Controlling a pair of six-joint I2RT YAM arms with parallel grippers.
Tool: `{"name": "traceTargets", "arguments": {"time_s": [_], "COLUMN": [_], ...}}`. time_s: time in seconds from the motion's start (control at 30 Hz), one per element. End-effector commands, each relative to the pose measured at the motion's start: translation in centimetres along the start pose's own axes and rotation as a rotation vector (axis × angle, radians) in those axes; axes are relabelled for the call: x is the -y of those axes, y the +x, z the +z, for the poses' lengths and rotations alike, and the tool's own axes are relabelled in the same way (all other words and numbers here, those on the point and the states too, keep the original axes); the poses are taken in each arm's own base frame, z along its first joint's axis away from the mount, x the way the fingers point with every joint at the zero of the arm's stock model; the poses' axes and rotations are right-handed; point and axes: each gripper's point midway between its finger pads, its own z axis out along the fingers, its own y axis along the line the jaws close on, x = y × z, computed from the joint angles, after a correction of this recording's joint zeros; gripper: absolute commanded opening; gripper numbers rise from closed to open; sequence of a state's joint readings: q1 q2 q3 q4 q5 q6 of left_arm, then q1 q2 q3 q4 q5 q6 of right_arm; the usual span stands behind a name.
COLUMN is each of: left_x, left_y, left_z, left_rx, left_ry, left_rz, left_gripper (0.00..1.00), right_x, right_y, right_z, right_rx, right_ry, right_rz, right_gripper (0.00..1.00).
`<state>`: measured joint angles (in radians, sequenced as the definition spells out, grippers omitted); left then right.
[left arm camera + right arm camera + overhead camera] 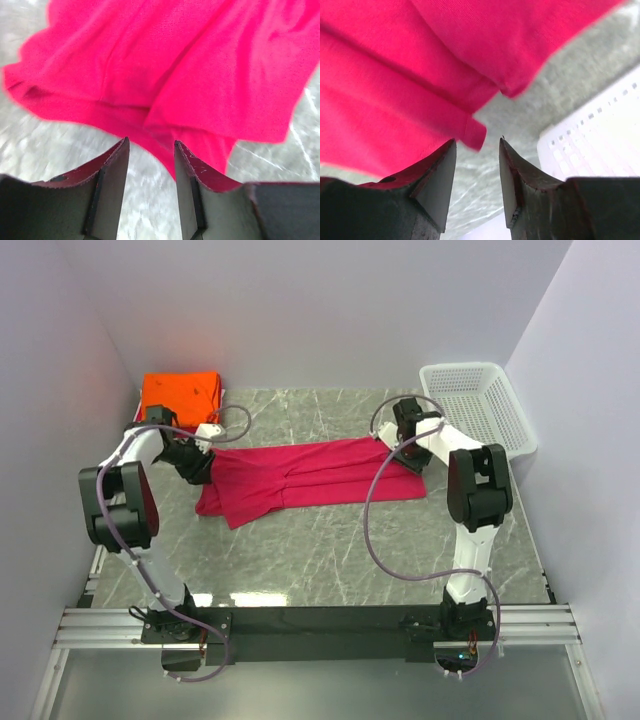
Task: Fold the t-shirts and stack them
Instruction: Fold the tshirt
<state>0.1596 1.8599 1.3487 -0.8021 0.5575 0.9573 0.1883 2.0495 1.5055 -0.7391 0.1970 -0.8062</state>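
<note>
Far left, an orange t-shirt [180,392] lies folded in the corner, so I judge that part done. My left claw [150,145] is spread and empty at the left end of the crimson t-shirt [310,475], a long rumpled band mid-table, not yet folded crosswise or stacked. My right claw [477,144], spread and empty, hangs at its right end.
</note>
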Motion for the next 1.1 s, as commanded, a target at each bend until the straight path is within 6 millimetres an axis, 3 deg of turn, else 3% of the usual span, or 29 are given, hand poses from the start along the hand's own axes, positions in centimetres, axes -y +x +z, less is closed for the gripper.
{"name": "traceTargets", "arguments": {"time_s": [0.0, 0.07, 0.17, 0.3, 0.33, 0.4, 0.47, 0.67, 0.9, 1.0, 1.07], "left_x": [1.9, 4.1, 6.6, 9.6, 10.2, 11.6, 13.0, 13.5, 12.5, 12.8, 13.0], "left_y": [-3.7, -3.6, -2.4, -1.3, -0.3, -0.7, 0.4, 1.6, 2.7, 3.6, 4.0], "left_z": [-4.5, -4.7, -3.8, -1.5, -1.0, 0.4, 1.7, 4.4, 5.9, 6.4, 6.6], "left_rx": [0.117, 0.11, 0.083, 0.053, 0.039, 0.029, -0.007, -0.06, -0.12, -0.164, -0.186], "left_ry": [-0.024, -0.02, -0.024, -0.001, 0.004, 0.019, 0.03, -0.007, -0.071, -0.05, -0.025], "left_rz": [0.077, 0.104, 0.121, 0.116, 0.091, 0.116, 0.115, 0.129, 0.138, 0.15, 0.158], "left_gripper": [0.47, 0.47, 0.46, 0.47, 0.47, 0.48, 0.49, 0.51, 0.49, 0.39, 0.24], "right_x": [2.4, 1.9, 0.4, -3.5, -4.2, -5.7, -6.3, -6.6, -6.1, -6.0, -5.8], "right_y": [-2.1, -1.9, -2.0, -1.2, -1.3, -1.1, -1.2, -1.2, -1.2, -1.4, -1.5], "right_z": [-6.6, -8.3, -9.0, -8.0, -7.8, -6.9, -6.2, -4.3, -3.1, -3.1, -3.1], "right_rx": [0.131, 0.155, 0.177, 0.127, 0.124, 0.109, 0.099, 0.07, 0.037, 0.04, 0.04], "right_ry": [0.064, 0.038, -0.031, -0.199, -0.226, -0.282, -0.303, -0.3, -0.279, -0.286, -0.282], "right_rz": [0.111, 0.136, 0.192, 0.24, 0.264, 0.293, 0.312, 0.373, 0.411, 0.416, 0.413], "right_gripper": [0.47, 0.47, 0.43, 0.31, 0.3, 0.29, 0.28, 0.27, 0.27, 0.27, 0.27]}}
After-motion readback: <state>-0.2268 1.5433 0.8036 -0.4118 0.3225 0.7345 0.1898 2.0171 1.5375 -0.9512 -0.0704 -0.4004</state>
